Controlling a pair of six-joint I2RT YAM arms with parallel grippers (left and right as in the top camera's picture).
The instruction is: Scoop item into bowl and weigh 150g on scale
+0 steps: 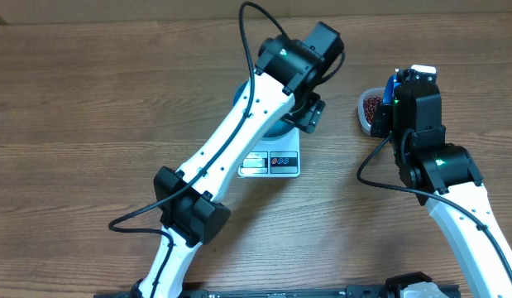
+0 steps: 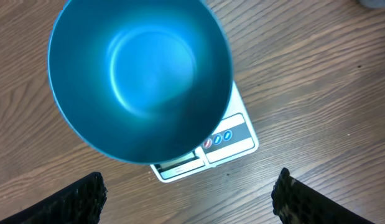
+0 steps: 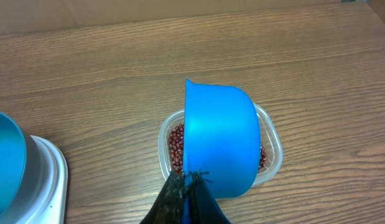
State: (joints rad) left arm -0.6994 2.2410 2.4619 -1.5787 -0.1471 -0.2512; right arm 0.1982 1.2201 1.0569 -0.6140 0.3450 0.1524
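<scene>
- Left gripper (image 2: 189, 198) stands wide open, nothing between its fingers (image 2: 80, 196), above the worktop (image 2: 316, 74) by the scale's button edge
- Blue bowl (image 2: 142, 74) sits on the white scale (image 2: 232, 138)
- Right gripper (image 3: 187, 194) is clamped on the handle of a blue scoop (image 3: 220, 140), held tilted over a clear tub (image 3: 274, 149)
- Red-brown beans (image 3: 176, 146) lie in that tub, to the right of the scale

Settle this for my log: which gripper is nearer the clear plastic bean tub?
Right. The right gripper holds a small blue scoop over the clear tub; the left gripper hangs open over the round blue bowl on the white scale.
</scene>
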